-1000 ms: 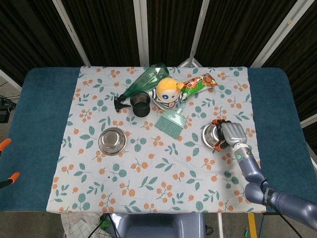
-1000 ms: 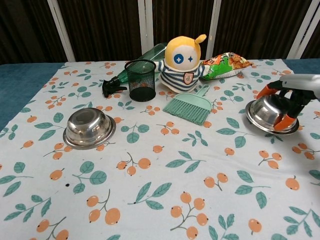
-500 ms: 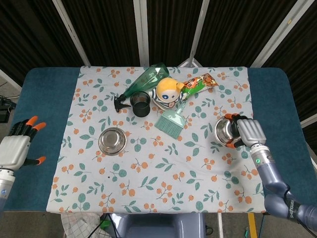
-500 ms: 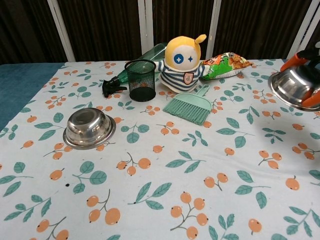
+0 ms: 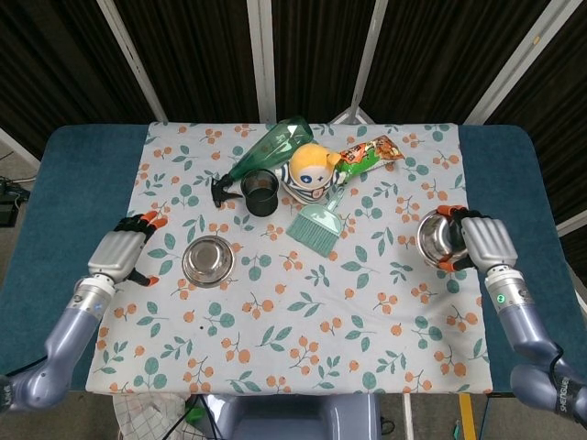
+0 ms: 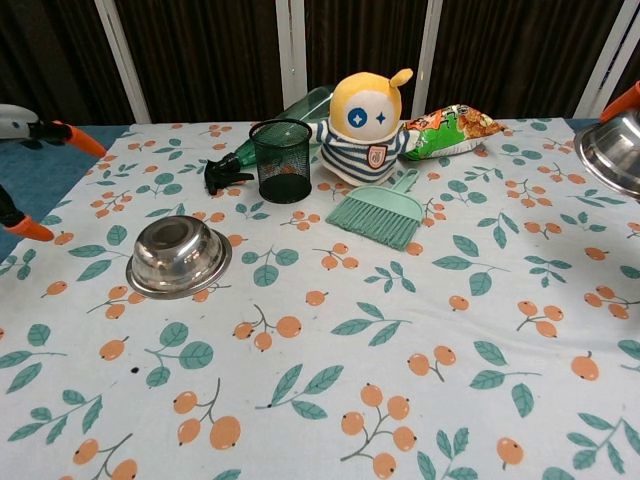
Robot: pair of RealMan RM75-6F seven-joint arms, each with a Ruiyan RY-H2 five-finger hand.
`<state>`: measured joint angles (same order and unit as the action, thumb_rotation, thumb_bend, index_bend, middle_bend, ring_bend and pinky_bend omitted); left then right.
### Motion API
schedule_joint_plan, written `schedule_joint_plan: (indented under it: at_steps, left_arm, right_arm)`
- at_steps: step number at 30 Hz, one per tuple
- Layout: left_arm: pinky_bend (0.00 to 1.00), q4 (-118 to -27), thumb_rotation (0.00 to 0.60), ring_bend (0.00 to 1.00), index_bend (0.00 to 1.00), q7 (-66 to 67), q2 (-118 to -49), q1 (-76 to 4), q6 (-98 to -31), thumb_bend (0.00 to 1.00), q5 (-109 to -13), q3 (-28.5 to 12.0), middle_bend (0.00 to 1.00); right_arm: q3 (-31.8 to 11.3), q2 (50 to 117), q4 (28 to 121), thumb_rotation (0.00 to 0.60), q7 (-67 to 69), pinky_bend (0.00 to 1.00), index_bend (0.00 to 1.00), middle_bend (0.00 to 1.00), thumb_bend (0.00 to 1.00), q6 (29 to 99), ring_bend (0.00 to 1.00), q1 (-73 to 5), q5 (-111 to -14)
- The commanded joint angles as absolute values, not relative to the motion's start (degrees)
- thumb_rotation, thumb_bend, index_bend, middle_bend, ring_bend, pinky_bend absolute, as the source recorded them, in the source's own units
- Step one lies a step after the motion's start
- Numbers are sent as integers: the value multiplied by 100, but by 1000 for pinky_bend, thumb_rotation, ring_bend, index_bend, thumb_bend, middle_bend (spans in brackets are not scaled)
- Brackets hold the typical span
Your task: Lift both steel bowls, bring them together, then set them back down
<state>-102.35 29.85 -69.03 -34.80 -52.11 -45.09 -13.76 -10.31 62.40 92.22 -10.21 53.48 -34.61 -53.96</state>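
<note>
Right hand [image 5: 484, 242] grips one steel bowl [image 5: 437, 238] raised off the table [image 5: 514, 174], ready for joining; left hand [image 5: 121, 253], fingers spread and empty, flanks the other bowl [image 5: 207, 259], resting ungrasped.

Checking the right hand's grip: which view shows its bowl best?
The head view: the whole lifted bowl shows, the right hand gripping its rim. In the chest view it is cut off by the right frame edge, the hand barely visible.

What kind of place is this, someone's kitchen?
Probably a robot test setup, not a kitchen: dark curtain panels behind, a table with a fruit-print cloth, and unrelated props like a plush doll and steel bowl.
</note>
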Motion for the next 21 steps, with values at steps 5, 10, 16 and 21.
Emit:
schedule_joint_plan:
  at_steps: [5, 10, 16, 21]
  left_arm:
    - [167, -9805, 600, 0, 133, 3665, -7822, -4289, -5392, 141, -3424, -1378, 0]
    - [167, -9630, 600, 0, 133, 3921, -8188, -4606, -5485, 141, -3065, -1335, 0]
    - [149, -9526, 600, 0, 131, 4136, -8481, -4909, -5535, 139, -2729, -1272, 0]
    - [135, -9529, 600, 0, 130, 4400, -8574, -5140, -5616, 133, -2281, -1186, 0]
  right_arm:
    - [-1051, 6231, 9033, 600, -882, 328, 320, 260, 64, 5297, 375, -3422, -5397]
    - [-1061, 6220, 8952, 600, -813, 328, 320, 260, 65, 5282, 375, -3394, -5408]
    - [-1074, 6214, 8837, 600, -722, 329, 320, 260, 65, 5238, 375, -3367, -5404]
    - [-1091, 6216, 8759, 600, -658, 329, 320, 260, 65, 5211, 375, -3351, -5404]
